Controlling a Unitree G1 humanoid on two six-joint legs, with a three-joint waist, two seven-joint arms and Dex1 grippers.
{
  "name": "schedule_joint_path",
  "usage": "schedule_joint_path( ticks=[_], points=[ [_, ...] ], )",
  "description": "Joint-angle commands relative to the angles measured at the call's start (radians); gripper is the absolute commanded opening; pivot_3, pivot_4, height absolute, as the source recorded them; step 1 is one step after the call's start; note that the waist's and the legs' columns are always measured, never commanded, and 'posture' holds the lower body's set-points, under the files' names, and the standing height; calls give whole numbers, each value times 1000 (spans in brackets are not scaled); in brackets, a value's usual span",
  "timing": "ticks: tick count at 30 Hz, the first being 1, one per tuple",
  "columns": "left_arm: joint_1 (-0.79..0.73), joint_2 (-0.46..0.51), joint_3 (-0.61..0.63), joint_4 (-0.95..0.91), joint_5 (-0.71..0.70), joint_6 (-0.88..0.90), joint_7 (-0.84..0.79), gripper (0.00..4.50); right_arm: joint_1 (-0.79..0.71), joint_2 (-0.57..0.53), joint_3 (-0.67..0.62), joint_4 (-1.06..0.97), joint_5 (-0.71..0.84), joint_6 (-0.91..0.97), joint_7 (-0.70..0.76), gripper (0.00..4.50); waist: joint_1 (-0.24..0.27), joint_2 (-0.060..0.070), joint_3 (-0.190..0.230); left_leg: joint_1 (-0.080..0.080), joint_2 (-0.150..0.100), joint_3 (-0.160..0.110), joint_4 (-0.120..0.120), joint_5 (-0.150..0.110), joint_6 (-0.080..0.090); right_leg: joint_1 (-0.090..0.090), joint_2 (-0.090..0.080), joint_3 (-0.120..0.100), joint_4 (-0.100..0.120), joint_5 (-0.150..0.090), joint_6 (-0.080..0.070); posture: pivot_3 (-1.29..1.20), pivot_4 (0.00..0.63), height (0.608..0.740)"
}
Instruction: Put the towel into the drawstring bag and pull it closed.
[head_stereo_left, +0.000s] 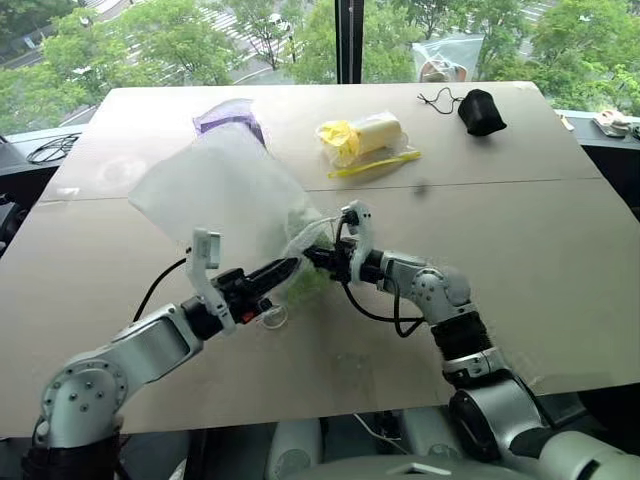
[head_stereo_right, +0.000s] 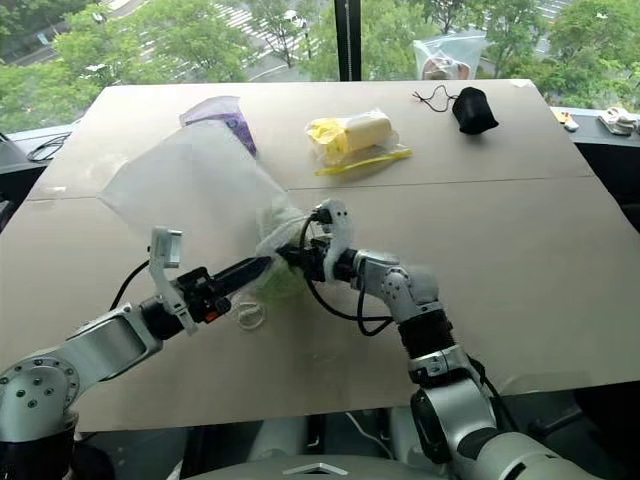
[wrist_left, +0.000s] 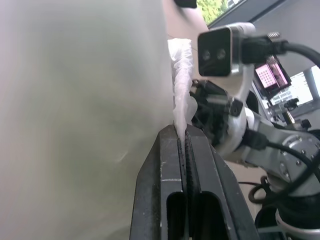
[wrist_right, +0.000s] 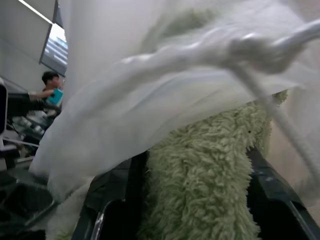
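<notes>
Now the left gripper (head_stereo_left: 285, 269) is pinching the gathered rim of the drawstring bag (head_stereo_left: 225, 190), its two black fingers (wrist_left: 187, 165) pressed together on the thin white fabric. That bag is lifting off the table (head_stereo_left: 520, 250), its body slanting up toward the far left. From the right, the right gripper (head_stereo_left: 318, 258) is reaching into the bag's mouth, its fingers spread around the towel (wrist_right: 210, 175), whose pale green pile is sitting between them under a fold of fabric and a white cord (wrist_right: 280, 120). Farther back, a clear bag with yellow contents (head_stereo_left: 362, 135) and a small black pouch (head_stereo_left: 481, 111) are lying on the table, well apart from the grippers.
</notes>
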Motion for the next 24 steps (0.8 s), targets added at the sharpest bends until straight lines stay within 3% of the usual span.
schedule_joint_path(
  ticks=[1, 8, 15, 18, 22, 24],
  points=[
    [-15, 6, 14, 4, -10, -19, -8, 0, 6, -36, 32, -85, -39, -56, 42, 1907, 2, 0, 0, 0, 0, 0, 0, 0, 0, 0, 0, 0, 0, 0, 0, 0, 150, 740],
    [-31, 16, 4, 7, 4, -8, -26, 0, 26, -164, 118, -160, -167, -131, 69, 1907, 1, 0, 0, -1, 0, 1, 1, 0, 0, 0, -1, 1, -2, 0, 0, 0, 150, 740],
    [-32, 32, -16, -2, 33, 6, -57, 0, 29, -174, 120, -182, -170, -156, 110, 1907, 1, 0, 0, 0, 0, 0, -1, 0, 0, 0, 1, 0, -2, 0, 0, 0, 150, 740],
    [-30, 32, -24, -6, 49, 8, -73, 0, 26, -142, 102, -184, -165, -150, 77, 2660, 0, 0, 0, 0, 0, 1, -1, 0, 0, 0, 0, 0, -2, 0, 0, 0, 150, 740],
    [-35, 28, -30, 0, 69, 8, -88, 0, 36, -134, 91, -200, -120, -90, 111, 4466, 1, 0, 0, -1, 0, 1, -1, 0, 0, 0, 0, 0, -2, 0, 0, 0, 150, 740],
    [-38, 27, -33, 2, 79, 6, -97, 0, 39, -143, 68, -228, -79, -47, 132, 4466, 3, 0, 0, -1, 0, 1, -1, 0, 0, 0, -1, 0, -2, 0, 0, 0, 150, 740]
  ],
)
